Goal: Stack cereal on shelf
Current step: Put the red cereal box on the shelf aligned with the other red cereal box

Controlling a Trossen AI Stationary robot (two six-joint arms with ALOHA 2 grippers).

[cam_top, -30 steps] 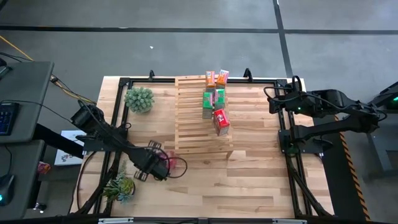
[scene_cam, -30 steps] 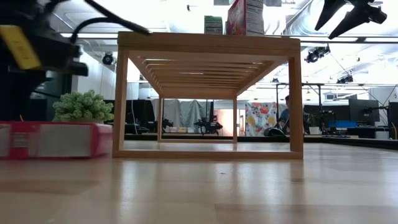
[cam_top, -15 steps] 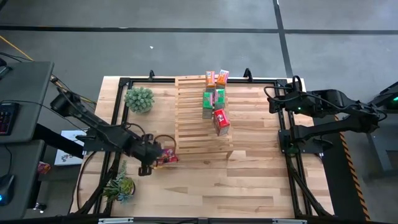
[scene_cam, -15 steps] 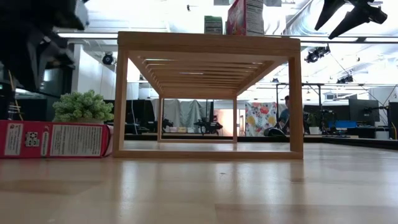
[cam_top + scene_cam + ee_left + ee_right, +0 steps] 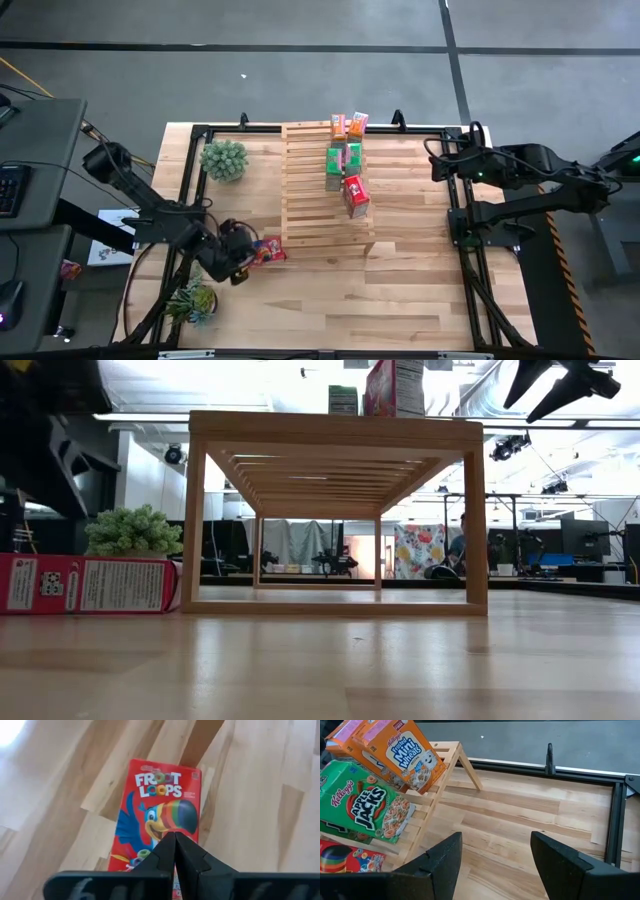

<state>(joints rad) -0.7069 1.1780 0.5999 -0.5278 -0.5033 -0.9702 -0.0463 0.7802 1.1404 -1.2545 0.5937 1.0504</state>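
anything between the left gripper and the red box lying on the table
Nothing visible. The left gripper, fingers shut, hangs right over the red box, which lies flat on the table beside the shelf's near left corner. The right gripper waits open at the table's far right edge.

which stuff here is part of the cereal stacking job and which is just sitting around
Job:
- shelf
- five cereal boxes standing on it
- red Froot Loops box lying flat on the table
- left gripper, shut, beside it

Just there:
- round potted plant
- spiky plant
- right gripper, open, waiting
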